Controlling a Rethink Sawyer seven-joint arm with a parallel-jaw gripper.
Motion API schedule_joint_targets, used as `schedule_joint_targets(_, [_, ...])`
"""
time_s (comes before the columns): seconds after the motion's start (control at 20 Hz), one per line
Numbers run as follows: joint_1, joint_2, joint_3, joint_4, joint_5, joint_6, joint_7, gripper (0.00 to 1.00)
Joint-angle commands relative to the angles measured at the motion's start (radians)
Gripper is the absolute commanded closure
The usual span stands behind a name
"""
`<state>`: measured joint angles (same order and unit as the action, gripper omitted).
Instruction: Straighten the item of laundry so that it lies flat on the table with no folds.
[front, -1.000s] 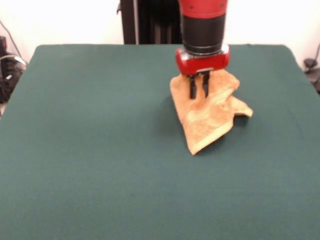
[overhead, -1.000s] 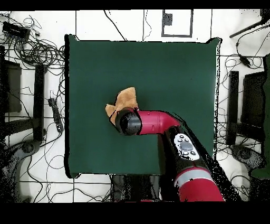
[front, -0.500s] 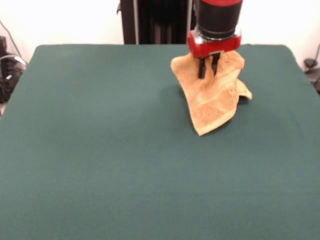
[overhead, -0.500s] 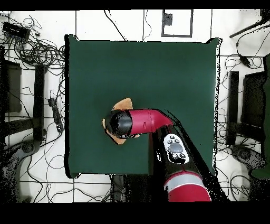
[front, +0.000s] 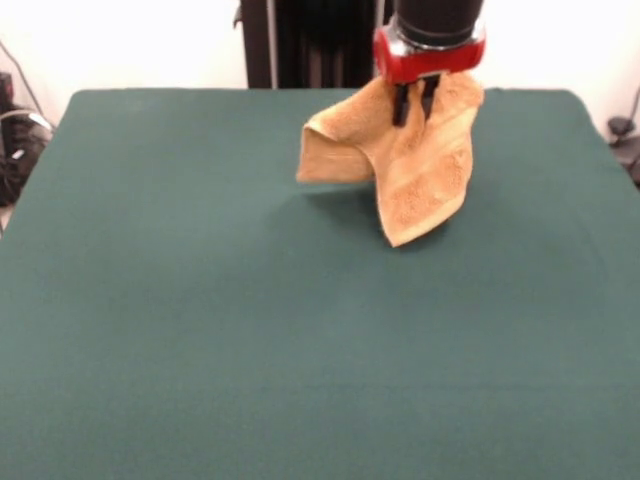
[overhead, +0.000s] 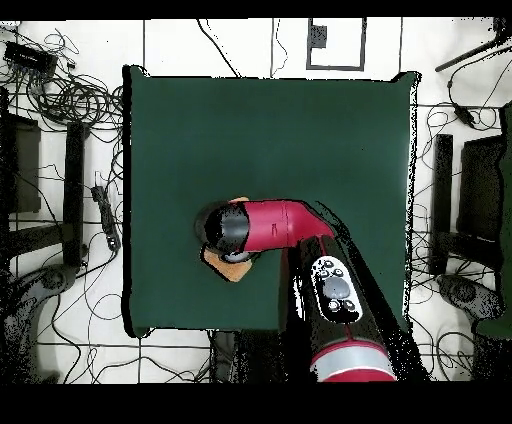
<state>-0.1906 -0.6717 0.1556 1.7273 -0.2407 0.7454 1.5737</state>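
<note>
The table (front: 200, 330) stretched out wide and green under me, with nothing on it but the towel's shadow. My arm (overhead: 285, 224) reached out over it from the robot's side, and in the overhead view it covered nearly all of the towel (front: 400, 165), leaving only a small tan corner showing beside my wrist.

The towel hung above the table's far half, lifted off the cloth as far as I could judge. It drooped in a bunch, one corner pointing down toward the table and another flap sticking out sideways, still folded over itself.

My gripper (front: 415, 103) was clamped on the towel near its top edge, the two dark fingers pinching the fabric between them.

I judged this to be the lifting step, letting the folds drop out. The next move called for lowering the hanging corner onto the table first, then dragging across so the rest could lay out flat behind it.
</note>
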Motion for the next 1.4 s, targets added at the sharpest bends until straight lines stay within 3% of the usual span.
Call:
schedule_joint_targets(0.05, [0.049, -0.031, 0.018, -0.042, 0.043, 0.153, 0.131, 1.0])
schedule_joint_targets(0.6, [0.069, -0.118, 0.026, -0.059, 0.051, 0.217, 0.126, 1.0])
schedule_joint_targets(0.95, [0.064, -0.118, 0.047, -0.09, 0.076, 0.209, 0.136, 1.0])
schedule_joint_targets(1.4, [0.017, -0.092, 0.082, 0.062, 0.157, -0.071, 0.15, 1.0])
